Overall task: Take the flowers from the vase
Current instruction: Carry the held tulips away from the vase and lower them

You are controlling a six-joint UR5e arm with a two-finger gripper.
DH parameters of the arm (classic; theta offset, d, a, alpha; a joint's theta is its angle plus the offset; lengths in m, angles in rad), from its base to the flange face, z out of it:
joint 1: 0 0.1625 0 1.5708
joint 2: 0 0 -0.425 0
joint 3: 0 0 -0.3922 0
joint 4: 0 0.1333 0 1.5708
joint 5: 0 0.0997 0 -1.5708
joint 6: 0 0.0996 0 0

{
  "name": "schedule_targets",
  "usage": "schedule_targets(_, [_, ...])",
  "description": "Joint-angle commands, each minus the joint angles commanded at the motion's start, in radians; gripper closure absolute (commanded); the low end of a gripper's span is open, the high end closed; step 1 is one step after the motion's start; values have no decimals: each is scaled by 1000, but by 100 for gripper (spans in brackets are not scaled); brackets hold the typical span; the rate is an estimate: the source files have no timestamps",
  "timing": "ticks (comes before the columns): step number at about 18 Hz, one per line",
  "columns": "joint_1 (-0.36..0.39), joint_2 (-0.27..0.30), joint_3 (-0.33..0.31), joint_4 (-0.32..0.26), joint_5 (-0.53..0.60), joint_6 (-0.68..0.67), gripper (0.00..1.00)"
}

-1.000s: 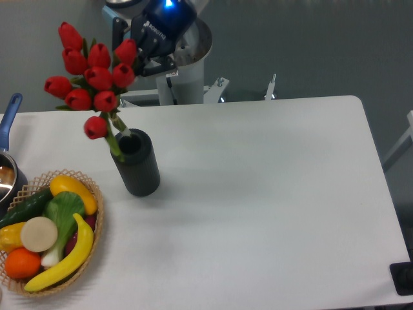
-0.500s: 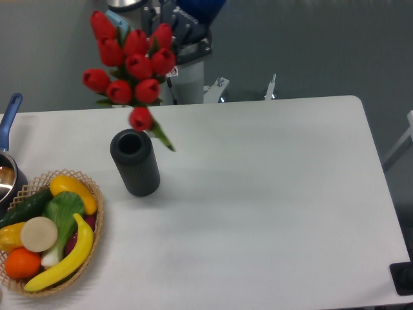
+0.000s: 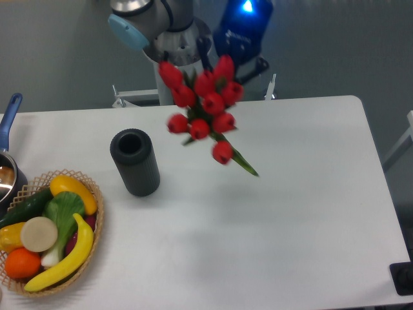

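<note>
The flowers (image 3: 205, 103), a bunch of red tulip buds on green stems, hang in the air above the middle of the table's back half, clear of the vase. Their green stem end (image 3: 247, 166) points down and to the right. My gripper (image 3: 227, 70) is right behind the buds, under its blue-lit wrist (image 3: 242, 29), and is shut on the bunch; the buds hide its fingertips. The black vase (image 3: 135, 165) stands upright to the left, well apart from the bunch, and its round mouth shows nothing inside.
A wicker basket (image 3: 95, 213) of fruit and vegetables sits at the front left. A metal pot with a blue handle (image 3: 9, 116) is at the left edge. The arm's base (image 3: 173, 48) rises behind the table. A black object (image 3: 402, 279) is at the front right corner.
The flowers have travelled right with my gripper, from above the vase to above the table's middle. The vase has stayed in place.
</note>
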Motion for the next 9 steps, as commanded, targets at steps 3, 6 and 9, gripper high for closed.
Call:
schedule_targets(3, [-3, -78, 29, 14, 54, 119, 100])
schedule_targets(6, [-27, -129, 61, 14, 161, 176, 100])
schedule_targets(9, [-89, -193, 103, 12, 327, 179, 97])
